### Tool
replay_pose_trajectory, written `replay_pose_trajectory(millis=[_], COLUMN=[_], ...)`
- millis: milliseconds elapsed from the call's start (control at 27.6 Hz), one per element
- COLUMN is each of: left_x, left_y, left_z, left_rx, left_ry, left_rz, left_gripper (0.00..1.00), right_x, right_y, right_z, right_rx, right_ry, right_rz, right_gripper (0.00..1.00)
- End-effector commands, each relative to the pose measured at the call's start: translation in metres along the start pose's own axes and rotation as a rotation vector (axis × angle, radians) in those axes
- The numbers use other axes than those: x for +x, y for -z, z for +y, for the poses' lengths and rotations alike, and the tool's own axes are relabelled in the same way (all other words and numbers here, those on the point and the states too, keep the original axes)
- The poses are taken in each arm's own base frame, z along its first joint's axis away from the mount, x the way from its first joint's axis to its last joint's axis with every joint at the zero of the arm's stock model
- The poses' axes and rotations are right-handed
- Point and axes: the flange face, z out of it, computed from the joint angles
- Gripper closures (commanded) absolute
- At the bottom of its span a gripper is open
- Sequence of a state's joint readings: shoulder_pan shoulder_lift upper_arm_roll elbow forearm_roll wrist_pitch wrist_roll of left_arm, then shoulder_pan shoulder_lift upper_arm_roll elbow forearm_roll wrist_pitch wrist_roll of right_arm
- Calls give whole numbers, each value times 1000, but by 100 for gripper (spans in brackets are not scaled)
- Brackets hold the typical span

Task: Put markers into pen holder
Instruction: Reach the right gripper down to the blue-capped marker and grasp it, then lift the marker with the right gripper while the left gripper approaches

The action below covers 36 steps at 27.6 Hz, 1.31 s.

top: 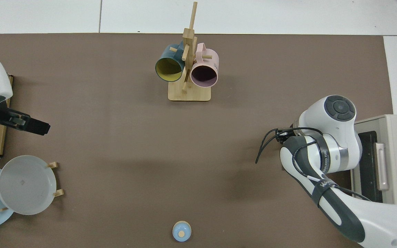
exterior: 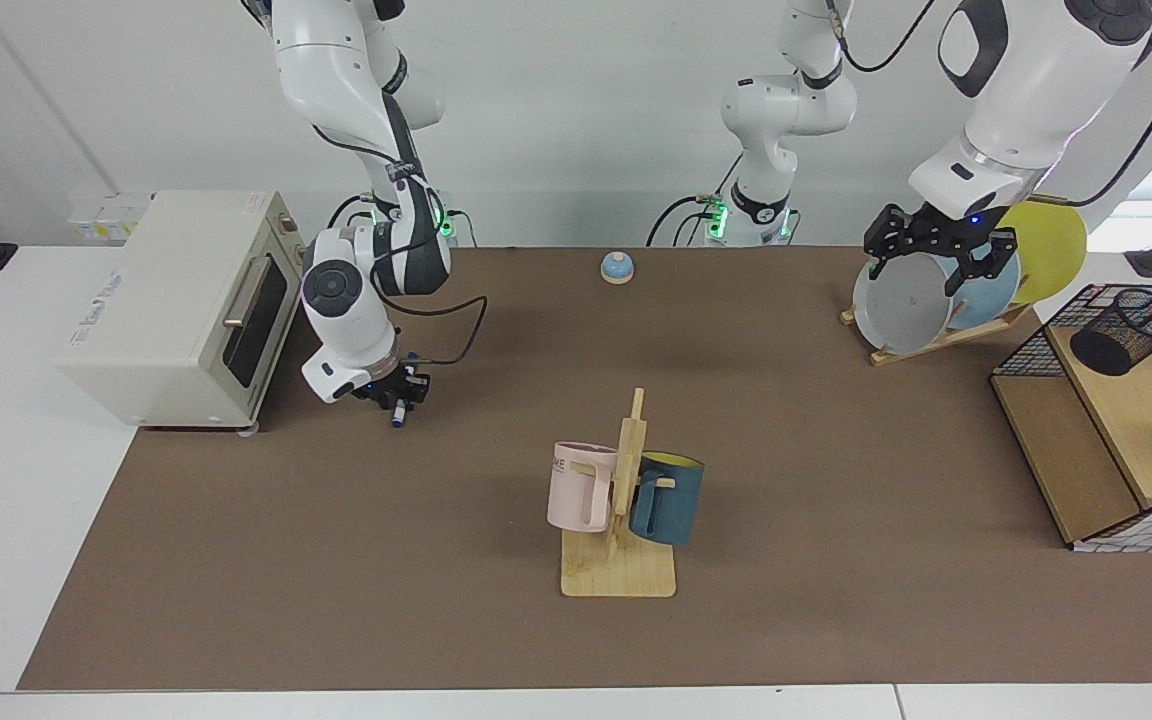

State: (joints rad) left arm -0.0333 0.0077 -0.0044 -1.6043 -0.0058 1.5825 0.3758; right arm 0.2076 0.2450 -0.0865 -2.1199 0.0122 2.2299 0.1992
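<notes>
Facing view: your right gripper (exterior: 396, 392) is closing around the marker (exterior: 398, 414), light, stiff, slick, still on the table; left gripper (exterior: 939, 252) waits spread, empty

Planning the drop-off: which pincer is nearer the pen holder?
Left. The left pincer hovers at the plates, near the pen holder. The right pincer is closing around the marker by the toaster oven.

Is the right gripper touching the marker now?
Not yet. In the facing view the right gripper is still closing around the marker, whose blue end sticks out below it; the top view hides this.
</notes>
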Motion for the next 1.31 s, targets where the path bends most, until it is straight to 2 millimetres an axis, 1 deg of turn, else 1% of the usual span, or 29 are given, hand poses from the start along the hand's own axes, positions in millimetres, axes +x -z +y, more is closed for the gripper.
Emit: replay_pose_trajectory(millis=[0, 73, 254, 399, 472, 580, 689, 762, 834, 907, 979, 1052, 1124, 1197, 1269], left_x=[-12, -11, -10, -8, -7, -5, -3, -1, 2, 4, 3, -1, -10, -13, -17], left_y=[2, 3, 2, 2, 1, -1, -2, -5, -4, -10, -21, -36, -44, -54, -61], left_z=[-9, -9, -7, -1, 4, 8, 16, 18, 25, 32, 38, 41, 45, 52, 58], left_rx=[15, 18, 18, 17, 14, 10, 8, 5, 8, 1, -33, -104, -132, -119, -91], left_ry=[-205, -268, -372, -501, -550, -593, -666, -727, -789, -838, -857, -847, -852, -887, -936], left_rz=[1, 6, 4, 3, 1, -3, -2, 0, 10, 6, 19, 73, 118, 149, 180], left_gripper=[0, 0, 0, 0, 0, 0, 0, 0, 0, 0, 0, 0, 0, 0, 0], right_x=[-1, 1, 5, 7, 6, 0, -8, -11, -16, -20, -24, -32, -39, -49, -59], right_y=[-4, -4, 0, 15, 28, 55, 81, 102, 116, 131, 141, 157, 169, 179, 182], right_z=[3, 4, 7, 6, 6, 6, 1, -1, -10, -21, -31, -40, -49, -64, -87], right_rx=[-2, 1, 15, 24, 30, 42, 53, 64, 64, 64, 60, 71, 83, 95, 95], right_ry=[-24, -31, -124, -186, -225, -308, -451, -550, -626, -706, -769, -835, -887, -920, -955], right_rz=[5, 6, 14, 33, 40, 53, 59, 69, 58, 49, 39, 47, 60, 71, 76], right_gripper=[100, 100, 100, 100, 100, 100, 100, 100, 100, 100, 100, 100, 100, 100, 100])
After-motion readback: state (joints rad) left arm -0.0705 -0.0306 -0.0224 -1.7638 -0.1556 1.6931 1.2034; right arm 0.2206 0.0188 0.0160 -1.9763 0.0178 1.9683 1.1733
